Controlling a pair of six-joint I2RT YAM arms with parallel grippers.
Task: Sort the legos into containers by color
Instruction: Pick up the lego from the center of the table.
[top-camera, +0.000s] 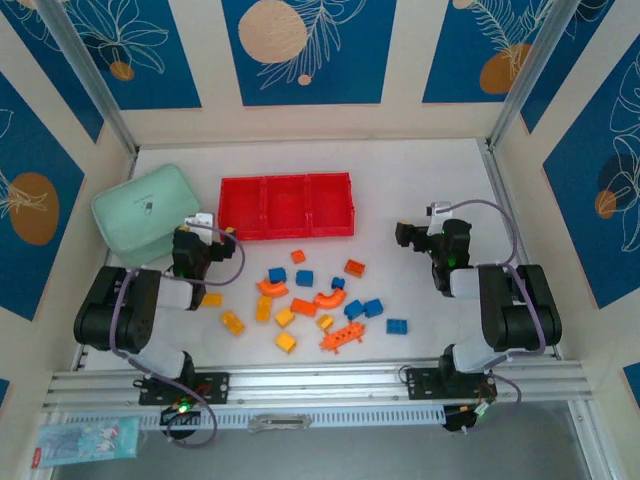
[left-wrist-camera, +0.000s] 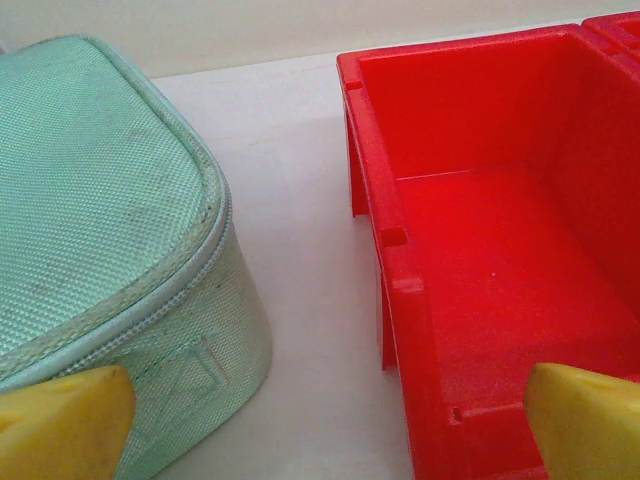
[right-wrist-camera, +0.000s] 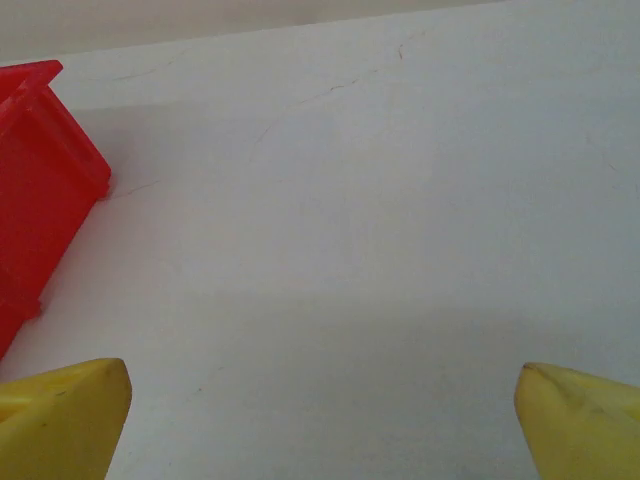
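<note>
Legos (top-camera: 305, 300) lie loose on the desk (top-camera: 420, 180) in front of the empty red tray (top-camera: 285, 236), flanked by the left pincer (left-wrist-camera: 320, 415) and right pincer (right-wrist-camera: 320, 400), both wide and empty; the best start looks like a square grasp on an outlying brick.

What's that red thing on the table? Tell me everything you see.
The red tray is a shallow rectangular box of bright, hard-looking plastic, split into three oblong compartments side by side, all empty. It sits flat on the white table. Bare table separates it from the mint green case on its left; the legos lie loose in front, none touching it.
</note>
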